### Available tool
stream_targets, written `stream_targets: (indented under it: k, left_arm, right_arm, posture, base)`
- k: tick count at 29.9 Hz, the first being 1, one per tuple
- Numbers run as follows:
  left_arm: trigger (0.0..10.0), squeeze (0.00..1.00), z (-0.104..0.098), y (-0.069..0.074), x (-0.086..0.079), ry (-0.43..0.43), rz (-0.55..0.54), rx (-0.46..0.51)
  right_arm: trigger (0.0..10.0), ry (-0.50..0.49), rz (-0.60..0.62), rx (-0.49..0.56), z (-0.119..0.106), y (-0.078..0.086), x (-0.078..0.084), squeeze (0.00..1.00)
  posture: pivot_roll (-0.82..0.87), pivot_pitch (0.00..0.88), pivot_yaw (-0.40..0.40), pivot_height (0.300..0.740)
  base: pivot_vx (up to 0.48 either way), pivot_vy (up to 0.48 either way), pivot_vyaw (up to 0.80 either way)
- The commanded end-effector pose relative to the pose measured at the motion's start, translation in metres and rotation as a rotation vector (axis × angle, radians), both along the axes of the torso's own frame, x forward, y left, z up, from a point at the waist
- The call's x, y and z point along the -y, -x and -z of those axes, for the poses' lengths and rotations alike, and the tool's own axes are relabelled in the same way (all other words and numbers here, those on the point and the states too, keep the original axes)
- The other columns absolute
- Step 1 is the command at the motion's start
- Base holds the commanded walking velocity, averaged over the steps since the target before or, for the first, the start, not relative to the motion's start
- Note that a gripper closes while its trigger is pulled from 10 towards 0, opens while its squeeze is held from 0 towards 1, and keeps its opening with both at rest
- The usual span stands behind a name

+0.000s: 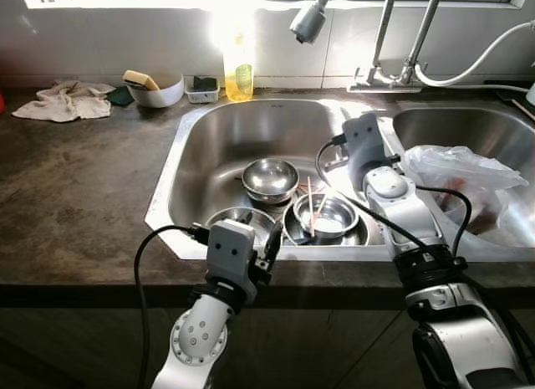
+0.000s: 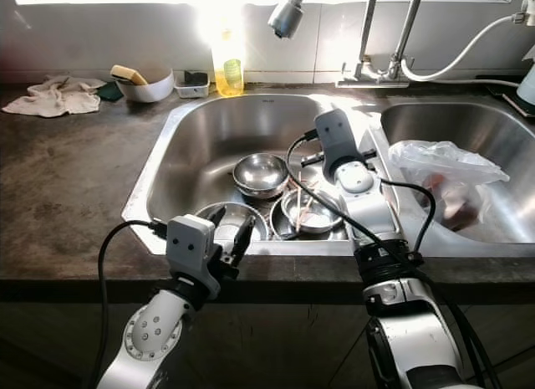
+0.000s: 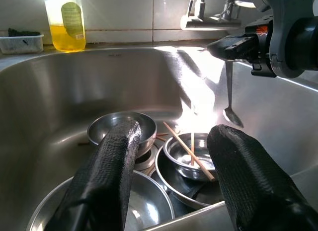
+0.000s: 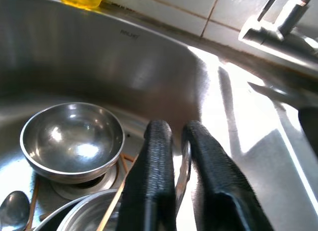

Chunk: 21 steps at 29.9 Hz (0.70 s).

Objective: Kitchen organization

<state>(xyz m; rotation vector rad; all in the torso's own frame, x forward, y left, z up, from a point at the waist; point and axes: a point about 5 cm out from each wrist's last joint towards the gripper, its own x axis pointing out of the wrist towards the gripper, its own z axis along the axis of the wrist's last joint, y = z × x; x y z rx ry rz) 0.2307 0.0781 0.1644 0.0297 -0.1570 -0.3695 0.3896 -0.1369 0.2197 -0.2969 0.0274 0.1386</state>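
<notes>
Steel spoon (image 3: 230, 99) hangs pinched in our right gripper (image 4: 180, 156); left gripper (image 3: 171, 161) gapes empty. We should lift straight, clearing the bowls (image 1: 269, 179) at nine o'clock.

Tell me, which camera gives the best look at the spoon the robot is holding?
The left wrist view: the spoon hangs full length from the right gripper. The right wrist view shows just its handle between the fingers; in the eye views the arm covers it.

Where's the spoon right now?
The spoon hangs bowl-down from the right tool, above the bowls in the left sink basin.
</notes>
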Motion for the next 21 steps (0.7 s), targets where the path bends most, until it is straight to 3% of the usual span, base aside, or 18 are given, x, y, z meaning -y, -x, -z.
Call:
stream_targets:
  k: [1,7,10,11,12,19,21]
  left_arm:
    - [10.0,0.0,-0.003,0.003,0.0,-0.011,-0.004,0.009]
    - [10.0,0.0,-0.002,0.002,0.0,-0.014,-0.004,0.007]
    - [10.0,0.0,-0.003,-0.001,0.0,-0.015,-0.004,0.009]
    - [10.0,0.0,-0.003,-0.001,0.0,-0.014,-0.004,0.01]
    - [10.0,0.0,-0.003,-0.002,0.001,-0.014,-0.005,0.01]
    - [10.0,0.0,-0.002,-0.005,-0.002,-0.01,-0.017,0.004]
    - [10.0,0.0,-0.002,-0.006,-0.003,-0.012,-0.017,0.004]
  right_arm:
    - [10.0,-0.008,-0.022,0.017,-0.005,-0.002,-0.005,1.0]
    - [10.0,-0.021,-0.027,0.043,-0.008,-0.003,-0.003,1.0]
    - [10.0,-0.057,-0.04,0.12,-0.019,0.002,-0.005,1.0]
    - [10.0,-0.063,-0.043,0.129,-0.021,0.003,-0.005,0.28]
    - [10.0,-0.07,-0.05,0.162,-0.025,0.006,-0.006,0.0]
    - [10.0,-0.129,-0.056,0.3,-0.038,0.033,-0.007,0.0]
    - [10.0,-0.164,-0.066,0.338,-0.037,0.053,-0.007,0.0]
  posture:
    - [0.12,0.143,-0.05,0.74]
    - [0.11,0.137,-0.049,0.74]
    - [0.11,0.131,-0.046,0.74]
    - [0.11,0.131,-0.046,0.74]
    - [0.11,0.128,-0.047,0.74]
    - [0.1,0.124,-0.042,0.74]
    - [0.09,0.118,-0.033,0.74]
  base:
    - [0.0,0.0,0.0]
    - [0.0,0.0,0.0]
    - [0.0,0.0,0.0]
    - [0.0,0.0,0.0]
    - [0.0,0.0,0.0]
    - [0.0,0.0,0.0]
    - [0.0,0.0,0.0]
